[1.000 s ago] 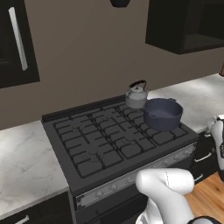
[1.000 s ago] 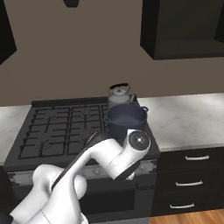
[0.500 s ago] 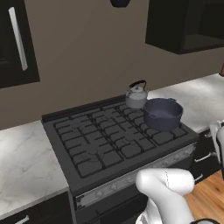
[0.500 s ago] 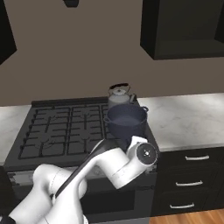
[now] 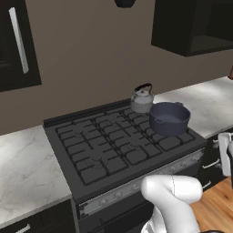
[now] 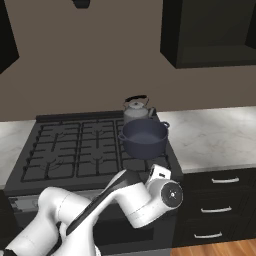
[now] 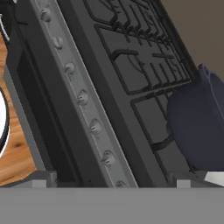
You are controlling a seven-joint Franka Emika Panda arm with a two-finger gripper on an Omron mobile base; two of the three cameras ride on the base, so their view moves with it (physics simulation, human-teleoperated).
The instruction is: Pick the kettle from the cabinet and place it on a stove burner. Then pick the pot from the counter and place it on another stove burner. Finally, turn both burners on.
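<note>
— Silver-grey kettle [image 5: 141, 98] sits at the stove's back right corner, its base hidden behind the pot [image 5: 169, 118] on the front right burner.

— And the gripper [image 7: 112, 183]?

— Fingertips barely poke up at the hand view's bottom edge, far apart, nothing between them. They face the knob strip [image 7: 83, 99] on the stove front.

— The pot from the hand view?

— Cut off at the right, just a dark blue blur [image 7: 199, 131]. The cabinet [image 6: 210, 32] recess is too dark to read.

No readable text, label, brand, number or sign appears on anything here.
</note>
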